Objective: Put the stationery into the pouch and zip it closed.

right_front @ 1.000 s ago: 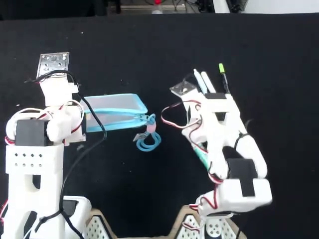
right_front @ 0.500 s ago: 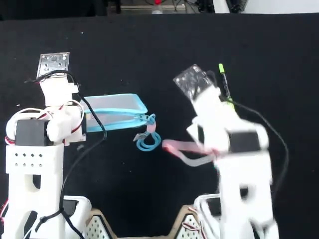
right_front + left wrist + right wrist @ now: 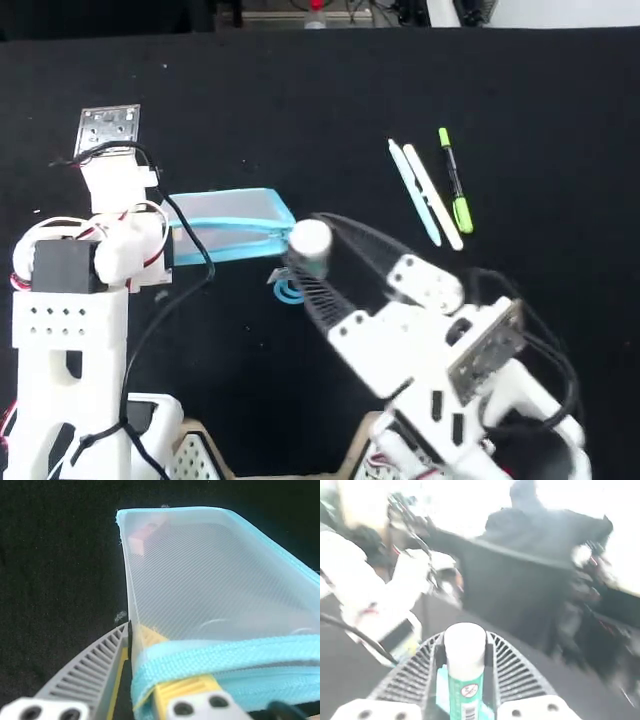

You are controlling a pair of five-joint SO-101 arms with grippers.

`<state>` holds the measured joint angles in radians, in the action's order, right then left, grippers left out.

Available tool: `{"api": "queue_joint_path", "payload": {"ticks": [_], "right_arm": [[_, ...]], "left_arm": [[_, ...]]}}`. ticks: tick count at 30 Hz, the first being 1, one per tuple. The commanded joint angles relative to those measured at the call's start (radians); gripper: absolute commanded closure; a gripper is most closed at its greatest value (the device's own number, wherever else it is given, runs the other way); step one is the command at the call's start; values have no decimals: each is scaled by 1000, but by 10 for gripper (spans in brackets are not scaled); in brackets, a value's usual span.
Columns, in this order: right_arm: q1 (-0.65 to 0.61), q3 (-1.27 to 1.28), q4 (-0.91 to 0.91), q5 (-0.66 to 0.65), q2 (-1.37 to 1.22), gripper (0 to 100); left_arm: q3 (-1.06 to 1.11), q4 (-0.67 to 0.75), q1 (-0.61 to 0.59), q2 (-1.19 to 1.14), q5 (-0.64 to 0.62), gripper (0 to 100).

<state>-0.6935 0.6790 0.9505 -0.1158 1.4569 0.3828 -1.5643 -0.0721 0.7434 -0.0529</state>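
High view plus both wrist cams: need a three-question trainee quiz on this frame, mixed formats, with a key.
1. True or false: the left gripper is shut on an edge of the pouch.
2. What does the right gripper hold between its fingers? A. a glue stick B. scissors C. a ruler
3. Fill in: ___ loose stationery items lie together on the table, away from the pouch.

Key
1. True.
2. A.
3. Three: a blue pen, a white pen and a green highlighter.
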Motion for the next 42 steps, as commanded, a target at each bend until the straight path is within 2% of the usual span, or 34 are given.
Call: {"api": "queue_joint_path", "payload": {"ticks": [1, 4, 8, 18, 26, 30, 34, 37, 42], "right_arm": [[-87, 186, -331, 12, 4, 987], [-101, 320, -546, 12, 15, 987], [-101, 429, -715, 12, 13, 987], [-101, 641, -904, 12, 13, 987], [-95, 789, -988, 11, 12, 987], [-95, 802, -948, 12, 12, 968], [-100, 673, -700, 20, 12, 821], [-97, 536, -506, 17, 12, 829], [-87, 326, -288, 12, 21, 884]], "left_arm": [[2, -3, -10, -6, -8, 970], [4, -3, -10, -6, -8, 970], [4, -3, -5, -6, -8, 970], [4, -3, -4, -6, -8, 970], [4, -3, -4, -6, -8, 970], [2, -3, -4, -6, -8, 970], [2, -3, -4, -6, -8, 970], [2, -3, -4, -6, -8, 970], [2, -3, -8, -6, -8, 970]]}}
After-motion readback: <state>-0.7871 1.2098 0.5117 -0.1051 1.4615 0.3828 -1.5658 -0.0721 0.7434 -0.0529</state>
